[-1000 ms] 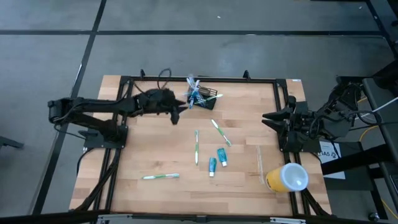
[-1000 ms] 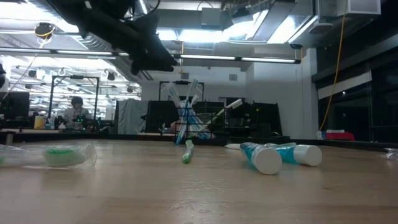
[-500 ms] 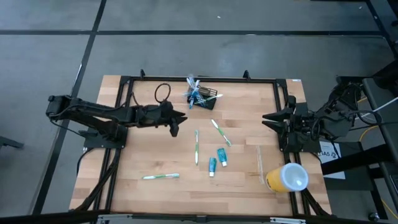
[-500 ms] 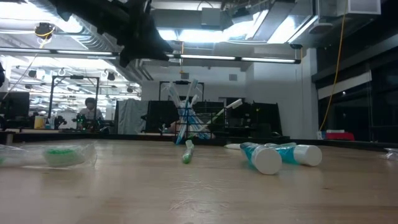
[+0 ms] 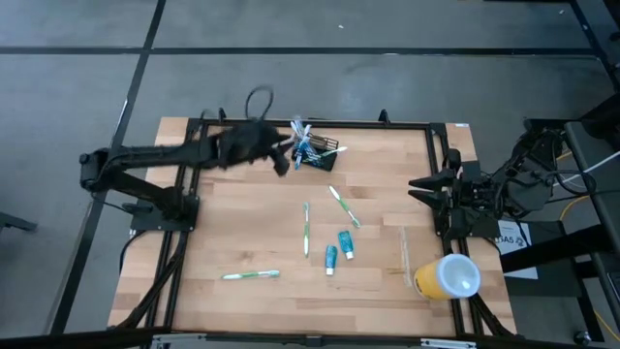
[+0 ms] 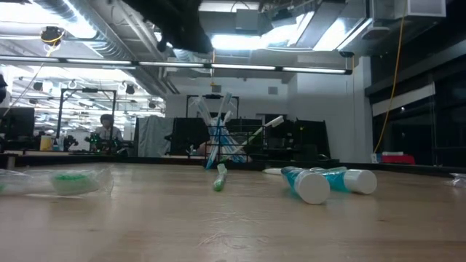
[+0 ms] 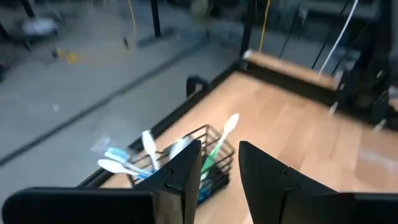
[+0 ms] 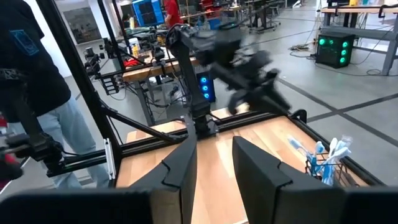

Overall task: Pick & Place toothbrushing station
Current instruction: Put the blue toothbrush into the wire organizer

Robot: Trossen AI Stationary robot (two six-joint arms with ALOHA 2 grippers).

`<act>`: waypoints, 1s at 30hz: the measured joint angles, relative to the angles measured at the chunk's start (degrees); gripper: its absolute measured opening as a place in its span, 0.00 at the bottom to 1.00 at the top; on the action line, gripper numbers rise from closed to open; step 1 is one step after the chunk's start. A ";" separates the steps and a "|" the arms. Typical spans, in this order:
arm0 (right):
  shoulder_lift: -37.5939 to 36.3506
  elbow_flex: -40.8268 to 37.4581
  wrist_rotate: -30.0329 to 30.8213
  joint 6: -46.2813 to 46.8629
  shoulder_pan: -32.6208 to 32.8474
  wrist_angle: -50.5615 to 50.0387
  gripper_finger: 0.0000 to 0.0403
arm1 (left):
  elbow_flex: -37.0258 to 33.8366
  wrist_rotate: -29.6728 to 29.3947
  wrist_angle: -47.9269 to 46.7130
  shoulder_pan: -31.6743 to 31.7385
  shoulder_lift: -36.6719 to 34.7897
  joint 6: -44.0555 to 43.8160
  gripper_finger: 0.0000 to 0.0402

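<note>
Two dark arms flank a pale wooden desk (image 5: pixel 242 233) seen from above. At its far edge stands the toothbrushing station (image 5: pixel 320 155), holding brushes, with the left gripper (image 5: pixel 283 158) just beside it, fingers slightly parted, empty. The right gripper (image 5: pixel 417 184) waits near the right edge, parted, empty. Loose toothbrushes (image 5: pixel 307 228), toothpaste tubes (image 5: pixel 338 248) and a yellow cup (image 5: pixel 446 276) lie scattered.

At desk level, the station (image 6: pixel 220 145) stands far back before a lit workshop.

The left wrist view shows the station (image 7: pixel 186 155) beyond the fingers (image 7: pixel 180 174).
</note>
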 joint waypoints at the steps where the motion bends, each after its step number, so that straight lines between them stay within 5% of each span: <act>1: 0.02 0.00 0.00 0.02 -0.02 0.17 0.26 | 2.55 3.47 -3.28 2.89 1.32 0.02 0.26; 5: 0.36 0.00 0.02 0.00 -0.01 0.97 0.26 | 11.21 14.88 -12.70 11.72 6.84 2.04 0.31; 11: 1.59 0.02 1.59 0.02 -0.02 2.32 0.26 | 24.11 22.44 -20.39 18.43 15.77 8.09 0.41; 19: 2.32 0.00 3.14 1.25 0.00 2.26 0.26 | 40.05 29.25 -37.56 21.98 31.73 10.07 0.49; 30: 2.38 0.00 3.70 1.55 0.00 2.32 0.26 | 46.96 31.47 -40.34 24.56 41.11 12.60 0.47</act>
